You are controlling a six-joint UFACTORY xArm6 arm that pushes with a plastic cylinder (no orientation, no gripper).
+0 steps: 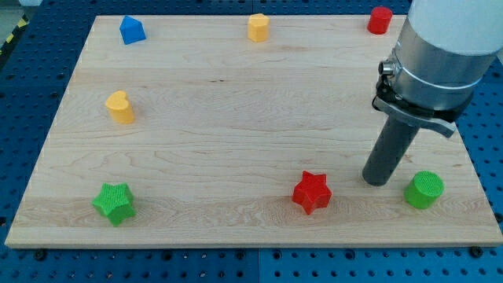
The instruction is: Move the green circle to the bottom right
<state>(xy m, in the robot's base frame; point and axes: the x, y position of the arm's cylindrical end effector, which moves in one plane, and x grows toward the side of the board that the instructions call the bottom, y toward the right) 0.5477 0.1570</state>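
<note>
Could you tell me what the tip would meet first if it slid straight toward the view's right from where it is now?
Most likely the green circle: it sits just right of my tip, slightly lower in the view, with a small gap between them. Depth is uncertain, so it may only graze it.

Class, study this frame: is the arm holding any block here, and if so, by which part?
Nothing is held. The arm ends in a plain rod; my tip rests on the board, just to the view's left of the green circle, with a small gap between them.

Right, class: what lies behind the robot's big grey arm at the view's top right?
The arm covers the board's top right corner. A red block shows just beside it. Anything directly behind is hidden. My tip stands left of the green circle.
</note>
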